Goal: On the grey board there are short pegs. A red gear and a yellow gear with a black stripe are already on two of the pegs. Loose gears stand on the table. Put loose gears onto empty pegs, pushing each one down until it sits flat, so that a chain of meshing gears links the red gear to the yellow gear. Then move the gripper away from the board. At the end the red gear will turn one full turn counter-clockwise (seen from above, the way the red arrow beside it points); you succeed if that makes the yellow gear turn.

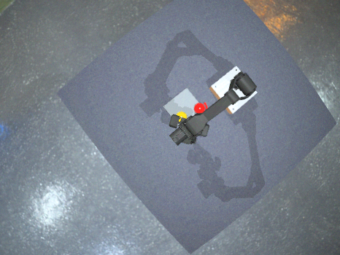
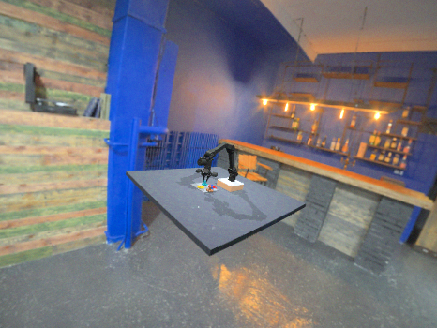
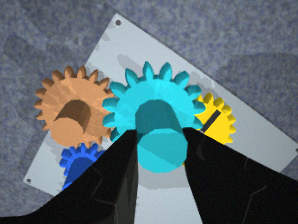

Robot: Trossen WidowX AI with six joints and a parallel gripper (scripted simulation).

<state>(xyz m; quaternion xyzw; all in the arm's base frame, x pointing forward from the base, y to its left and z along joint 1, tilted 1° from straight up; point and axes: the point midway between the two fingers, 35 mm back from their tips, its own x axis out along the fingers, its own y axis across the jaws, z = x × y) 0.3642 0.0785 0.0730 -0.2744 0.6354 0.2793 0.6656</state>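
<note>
Cyan gear [image 2: 204, 183] [image 3: 150, 87] is what I have in the gripper [image 1: 190, 126] [image 2: 204, 181] [image 3: 158, 137], the fingers mostly closed and stopped on its thick upright handle, one on each side. From the exterior view I see it above the grey board [image 1: 186, 95] [image 2: 197, 188] [image 3: 117, 45], and through the wrist camera its toothed wheel hides part of that board between the orange-brown gear [image 2: 210, 190] [image 3: 62, 92] and the yellow gear [image 1: 182, 115] [image 2: 201, 187] [image 3: 220, 126]. As for what the board carries, the yellow gear with its black stripe is on it, the red gear [image 1: 198, 108] [image 2: 213, 186] sits toward its side nearest the arm's white-topped base block [image 1: 220, 87] [image 2: 224, 186], and the orange-brown gear and the smaller blue gear [image 2: 209, 186] [image 3: 80, 159] lie close together over it. My left-hand finger in the wrist picture covers part of the blue gear. I cannot tell from here how high the cyan gear is above the board, or whether its hole lines up with a peg. The board itself rests on the dark table [image 1: 128, 109] [image 2: 188, 206], beside the base block.
</note>
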